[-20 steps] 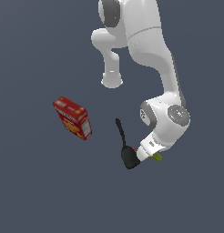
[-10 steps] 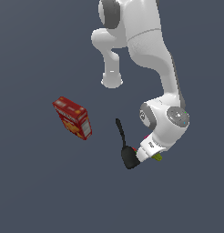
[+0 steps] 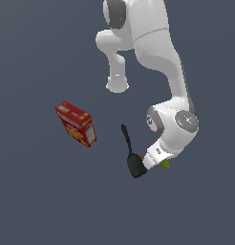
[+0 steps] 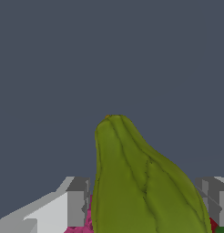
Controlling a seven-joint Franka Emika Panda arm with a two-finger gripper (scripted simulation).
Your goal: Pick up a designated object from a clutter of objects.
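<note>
Straddling the yellow-green pear-like object (image 4: 141,182), the gripper (image 4: 143,200) stands open with a finger (image 4: 77,202) on each side, not visibly touching, beside the black spatula (image 3: 133,160); it looks light, rigid and lumpy, best pinched across its broad belly.

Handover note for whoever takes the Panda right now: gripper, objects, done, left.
Gripper: open, low at the floor, fingers either side of the yellow-green pear-like object; no contact visible.
Pear-like object: between the fingers, only a sliver shows in the exterior view.
Spatula: beside the gripper, blade close to it.
Pink block: partly visible by one finger.
Red cracker box: apart, toward the exterior view's left.
Done: approach, straddle.
Left: close, lift.
</note>
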